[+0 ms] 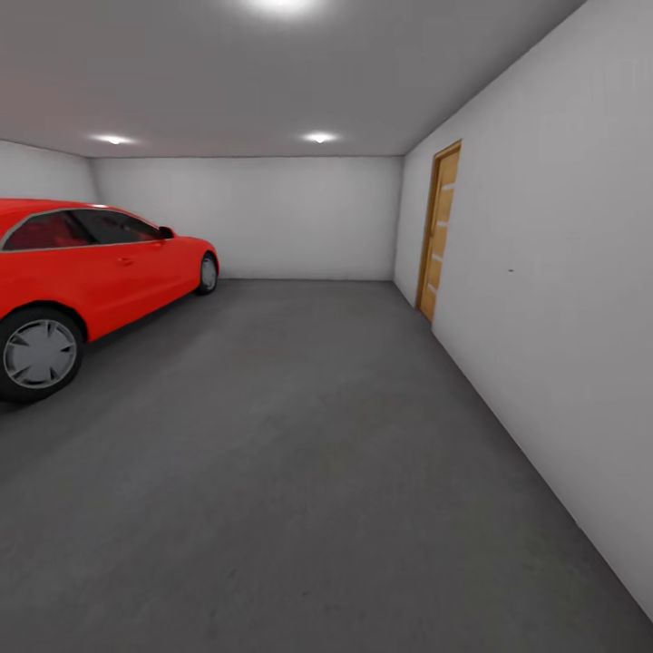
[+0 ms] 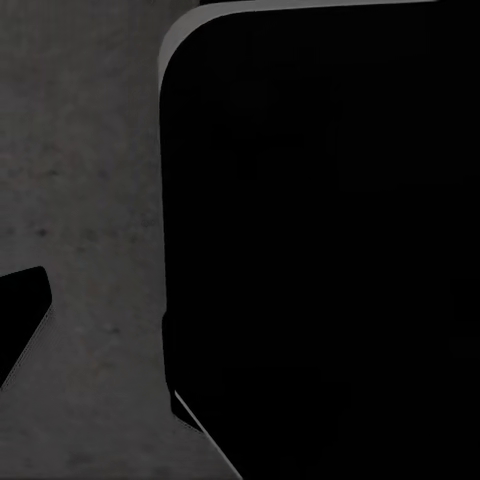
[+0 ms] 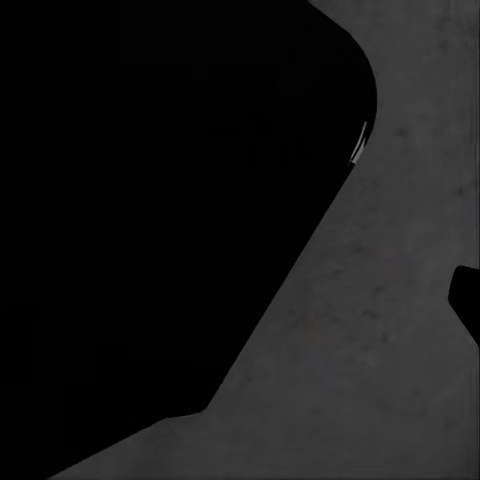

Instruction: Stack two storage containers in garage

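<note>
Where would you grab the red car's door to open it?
Probably by the small door handle just under the side window of the red car. Come from the grey floor beside it, since that flank faces the open room.

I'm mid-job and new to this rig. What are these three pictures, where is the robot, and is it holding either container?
The machine is a wheeled robot with two arms, each ending in a two-fingered gripper. The large picture comes from the camera on its head. It shows a garage: a red car at the left, a wood-panelled door in the white right wall, ceiling lights, and a dark grey floor ahead.

The other two pictures come from cameras near each gripper. Each looks down at the same mottled grey floor, seen in the left wrist view and in the right wrist view, with a large black shape, probably part of the robot itself, blocking much of the picture. I cannot tell from them whether the grippers are open or shut, and no red-orange container appears in any picture.
</note>
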{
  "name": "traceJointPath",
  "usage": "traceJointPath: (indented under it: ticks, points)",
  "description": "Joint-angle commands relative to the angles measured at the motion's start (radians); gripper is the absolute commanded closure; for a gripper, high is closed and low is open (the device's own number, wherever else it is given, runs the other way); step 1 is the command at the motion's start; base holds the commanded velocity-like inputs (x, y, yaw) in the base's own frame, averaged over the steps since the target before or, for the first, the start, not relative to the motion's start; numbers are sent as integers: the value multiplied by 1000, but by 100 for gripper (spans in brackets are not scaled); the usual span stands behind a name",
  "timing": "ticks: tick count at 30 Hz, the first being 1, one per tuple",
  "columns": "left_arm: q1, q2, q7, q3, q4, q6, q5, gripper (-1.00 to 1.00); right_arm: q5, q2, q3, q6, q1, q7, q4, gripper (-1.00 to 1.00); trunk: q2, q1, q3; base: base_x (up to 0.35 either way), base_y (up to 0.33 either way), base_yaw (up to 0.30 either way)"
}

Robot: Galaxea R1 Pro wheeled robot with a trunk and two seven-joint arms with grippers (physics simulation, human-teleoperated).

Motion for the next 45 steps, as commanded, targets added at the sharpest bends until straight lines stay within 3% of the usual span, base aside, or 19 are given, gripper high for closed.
traceJointPath:
  ticks: [1,8,15,45]
  points:
    - [0,0,0,0,0,-1,2,-100,-5,0,5,-4,0,0,0,-100,0,1,-1,321,0,0]
    - [0,1,0,1,0,-2,5,-100,-5,0,5,-3,0,0,0,-100,0,1,-1,322,0,0]
    - [0,3,1,1,0,-5,39,-100,-2,5,5,-4,0,0,0,-100,0,1,-1,322,0,0]
    - [0,1,0,3,1,-9,42,-100,-2,5,14,-4,0,0,0,-100,0,1,-1,322,0,0]
